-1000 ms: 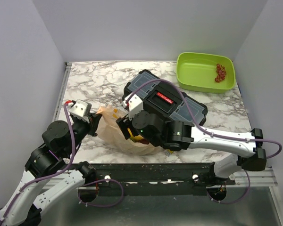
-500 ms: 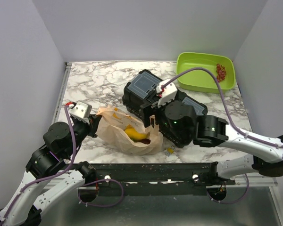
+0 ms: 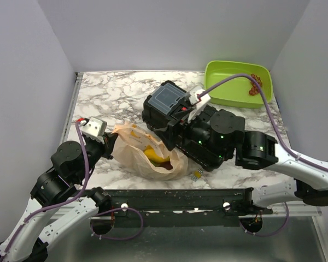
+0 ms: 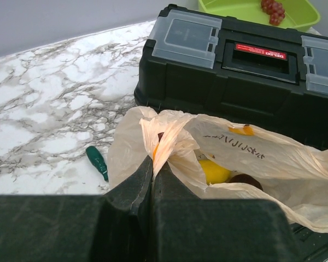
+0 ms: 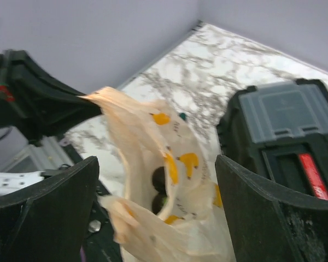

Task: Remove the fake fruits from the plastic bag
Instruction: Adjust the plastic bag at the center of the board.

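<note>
The tan plastic bag (image 3: 136, 155) with orange prints lies near the table's front edge, its mouth open. A yellow fruit (image 3: 151, 154) shows inside; in the left wrist view the yellow fruit (image 4: 213, 171) lies beside a dark plum (image 4: 246, 180). My left gripper (image 3: 110, 143) is shut on the bag's left rim (image 4: 164, 136). My right gripper (image 3: 174, 131) is open and empty, raised above the bag's right side in front of the toolbox. Its wrist view looks down on the bag (image 5: 153, 164), with two dark fruits (image 5: 159, 177) inside.
A black toolbox (image 3: 164, 103) stands right behind the bag. A green bin (image 3: 229, 87) at the back right holds red grapes (image 3: 255, 84). A small green tool (image 4: 97, 161) lies on the marble left of the bag. A small yellow item (image 3: 196, 175) lies by the front edge.
My right gripper has drawn back from over the bag, up and to the right toward the toolbox. The bag's mouth now lies open, showing the yellow fruit. The left gripper has kept its hold.
</note>
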`<state>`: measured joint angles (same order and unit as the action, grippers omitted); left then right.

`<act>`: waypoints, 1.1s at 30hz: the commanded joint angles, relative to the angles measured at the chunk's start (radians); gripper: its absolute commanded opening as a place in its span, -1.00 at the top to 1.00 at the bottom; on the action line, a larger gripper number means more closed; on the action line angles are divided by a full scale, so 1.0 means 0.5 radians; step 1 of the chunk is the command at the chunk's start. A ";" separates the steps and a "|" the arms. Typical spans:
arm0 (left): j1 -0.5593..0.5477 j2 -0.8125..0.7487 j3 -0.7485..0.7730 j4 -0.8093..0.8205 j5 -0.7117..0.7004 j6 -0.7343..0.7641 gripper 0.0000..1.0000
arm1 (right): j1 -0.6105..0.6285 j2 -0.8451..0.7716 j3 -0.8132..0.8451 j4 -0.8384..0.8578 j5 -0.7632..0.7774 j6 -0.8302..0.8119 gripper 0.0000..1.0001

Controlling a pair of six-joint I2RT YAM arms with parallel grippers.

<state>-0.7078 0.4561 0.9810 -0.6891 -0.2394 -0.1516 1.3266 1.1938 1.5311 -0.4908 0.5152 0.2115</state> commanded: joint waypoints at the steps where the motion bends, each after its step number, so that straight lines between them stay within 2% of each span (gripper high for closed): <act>1: 0.009 0.036 -0.009 -0.004 0.003 -0.031 1.00 | 0.003 0.232 0.164 0.156 -0.482 -0.041 -0.69; 5: 0.009 0.044 0.010 -0.024 0.001 -0.031 1.00 | 0.001 0.432 0.244 0.182 -0.622 -0.021 -0.51; 10: 0.008 0.040 -0.010 -0.026 -0.011 -0.017 1.00 | 0.002 0.577 0.169 0.228 -0.549 0.058 -0.25; 15: 0.010 0.011 -0.004 -0.042 -0.024 0.013 1.00 | 0.003 0.712 0.085 0.120 -0.259 0.094 0.00; 19: 0.010 -0.016 0.021 -0.079 -0.073 0.036 1.00 | 0.003 0.799 0.031 -0.033 -0.034 0.132 0.09; 27: 0.008 -0.079 -0.006 -0.092 -0.123 0.056 1.00 | -0.001 0.697 -0.260 -0.164 0.364 0.173 0.04; 31: 0.010 -0.125 -0.028 -0.076 -0.195 0.031 1.00 | -0.003 0.562 -0.559 0.015 0.179 0.022 -0.01; 33: 0.010 -0.146 -0.036 -0.068 -0.199 0.027 1.00 | -0.012 0.506 -0.761 0.147 0.109 -0.060 -0.13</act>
<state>-0.7078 0.4118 0.9737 -0.7258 -0.2813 -0.1390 1.3254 1.5173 1.2858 -0.4992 0.5995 0.2577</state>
